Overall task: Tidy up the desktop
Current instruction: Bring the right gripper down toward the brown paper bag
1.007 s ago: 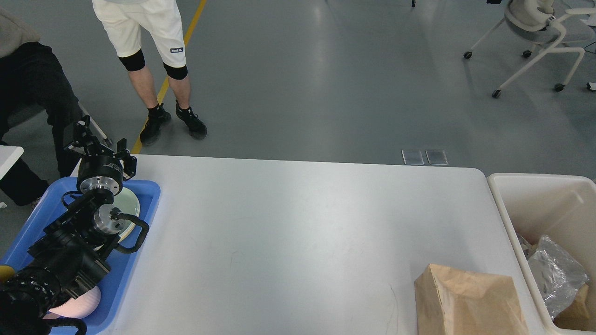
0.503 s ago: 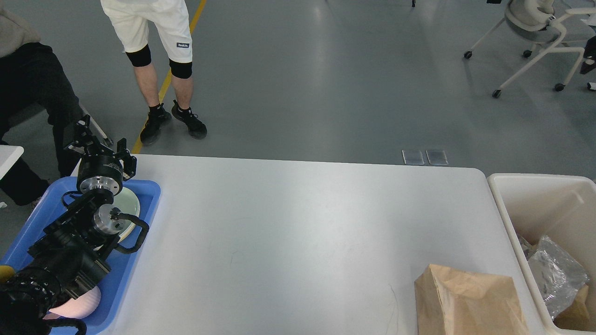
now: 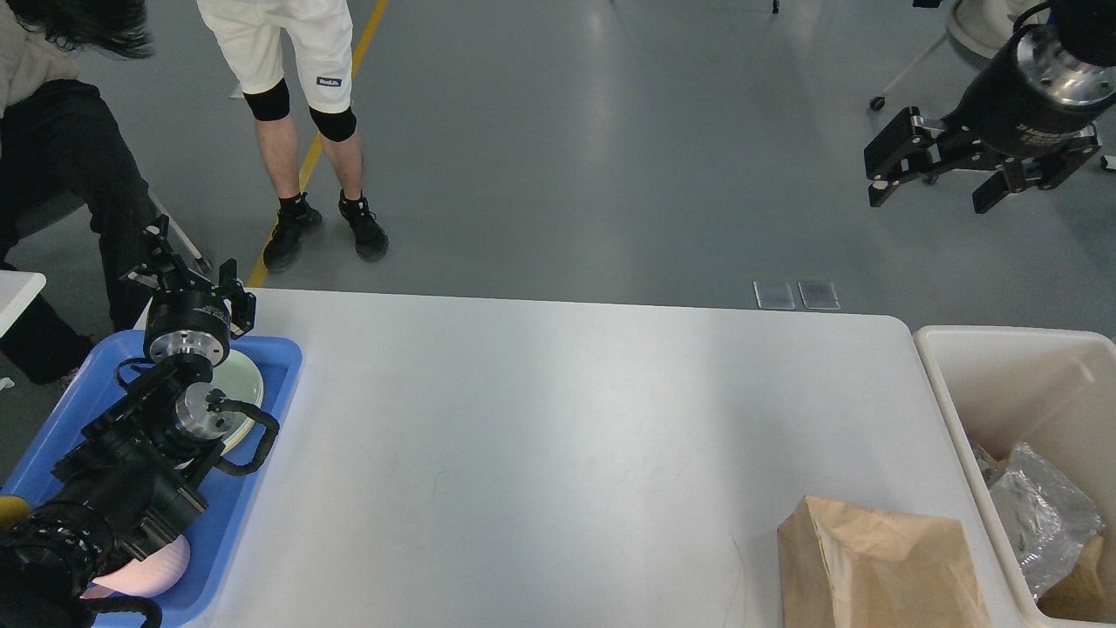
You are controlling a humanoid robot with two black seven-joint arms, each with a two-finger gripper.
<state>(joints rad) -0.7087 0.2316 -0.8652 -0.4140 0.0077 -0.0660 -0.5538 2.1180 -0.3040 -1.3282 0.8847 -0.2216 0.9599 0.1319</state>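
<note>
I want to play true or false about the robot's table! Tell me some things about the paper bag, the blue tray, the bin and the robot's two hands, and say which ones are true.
1. A brown paper bag sits on the desktop, near the right corner closest to the robot. True.
2. The blue tray is at the right end of the table. False: it is at the left end, with a pale plate in it.
3. The cream bin is empty. False: crumpled silvery plastic lies inside.
4. The right gripper is open and holds nothing. True.
5. The left gripper is gripping the paper bag. False: it is over the far end of the tray, far from the bag.
</note>
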